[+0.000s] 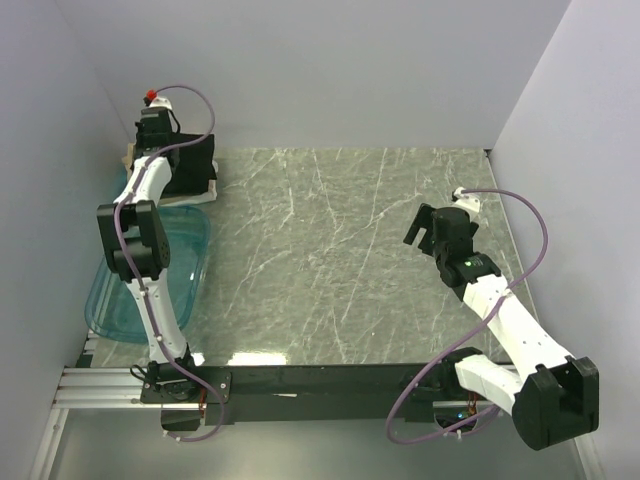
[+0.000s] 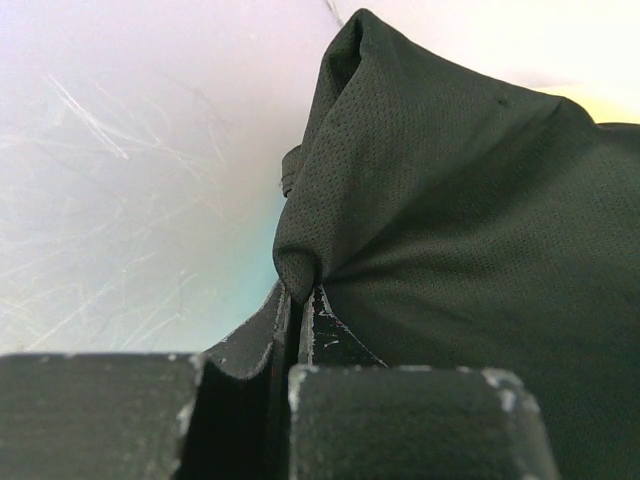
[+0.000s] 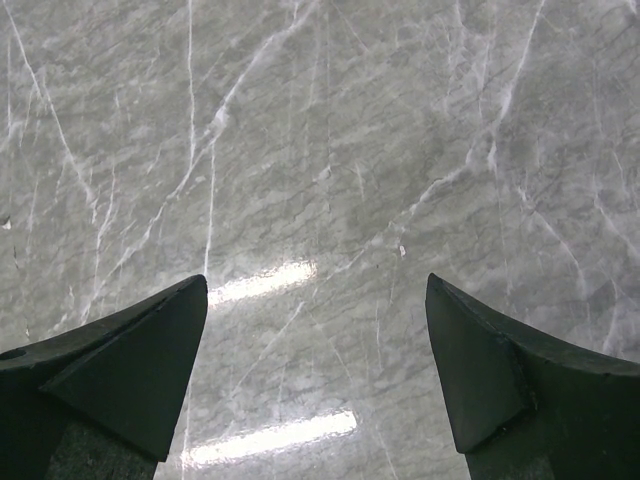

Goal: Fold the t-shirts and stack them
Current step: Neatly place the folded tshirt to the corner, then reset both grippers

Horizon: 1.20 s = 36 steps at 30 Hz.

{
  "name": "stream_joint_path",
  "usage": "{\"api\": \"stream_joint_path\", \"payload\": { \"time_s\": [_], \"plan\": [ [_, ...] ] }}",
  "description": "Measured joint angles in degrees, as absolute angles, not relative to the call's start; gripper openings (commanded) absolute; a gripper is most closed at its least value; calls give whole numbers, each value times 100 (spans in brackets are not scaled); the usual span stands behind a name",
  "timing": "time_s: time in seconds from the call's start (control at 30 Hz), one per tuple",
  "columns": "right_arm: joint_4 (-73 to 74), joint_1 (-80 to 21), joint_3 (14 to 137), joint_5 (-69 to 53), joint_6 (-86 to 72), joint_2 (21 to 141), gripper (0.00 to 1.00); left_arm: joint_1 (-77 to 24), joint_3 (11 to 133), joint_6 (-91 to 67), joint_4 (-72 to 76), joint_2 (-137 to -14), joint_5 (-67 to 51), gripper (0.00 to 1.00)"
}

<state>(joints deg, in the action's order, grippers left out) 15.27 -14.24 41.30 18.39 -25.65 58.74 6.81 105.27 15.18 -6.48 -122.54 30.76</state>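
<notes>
Between left claw (image 2: pixel 300 298) tips, black t-shirt (image 2: pixel 450 200) fold pinched shallow, may slip if tugged; right claw (image 3: pixel 315 285) spread wide, nothing held.

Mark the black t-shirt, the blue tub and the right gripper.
black t-shirt (image 2: pixel 450 250), left wrist view, middle of the bunched cloth.
blue tub (image 1: pixel 190 247), top external view, bare part near right rim.
right gripper (image 3: pixel 316 290), right wrist view, midway between its open fingers.

We see: black t-shirt (image 2: pixel 450 230) = matt fine-mesh cloth; table (image 3: pixel 330 150) = glossy, marble-look; tub (image 1: pixel 187 255), left = clear blue plastic.
</notes>
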Motion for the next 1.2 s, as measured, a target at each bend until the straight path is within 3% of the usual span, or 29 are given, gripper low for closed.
{"api": "stream_joint_path", "payload": {
  "time_s": [0.07,0.13,0.17,0.2,0.23,0.57,0.9,1.07,1.2],
  "plan": [
    [1527,-1424,4139,1841,-2561,5874,95,701,10527,1483,-657,-12326,3098,1],
    [1531,-1424,4160,1841,-2561,5878,95,714,10541,1398,-690,-12407,3140,29],
    [1531,-1424,4180,1839,-2561,5885,95,718,10562,1385,-716,-12444,3170,48],
    [1531,-1424,4193,1839,-2561,5889,95,722,10580,1372,-746,-12475,3203,83],
    [1529,-1424,4211,1839,-2558,5896,95,727,10584,1332,-794,-12479,3242,99],
    [1535,-1424,4213,1820,-2554,5826,95,779,10656,681,-1028,-12243,3557,99],
    [1535,-1424,4211,1544,-2543,5424,96,773,10589,-755,-1772,-10930,2469,99],
    [1535,-1424,4209,1404,-2547,5207,96,508,9797,-1796,-1820,-9668,2102,99],
    [1540,-1424,4204,1299,-2567,5098,96,-263,8267,-2486,-1441,-8305,2038,99]
  ]
}}
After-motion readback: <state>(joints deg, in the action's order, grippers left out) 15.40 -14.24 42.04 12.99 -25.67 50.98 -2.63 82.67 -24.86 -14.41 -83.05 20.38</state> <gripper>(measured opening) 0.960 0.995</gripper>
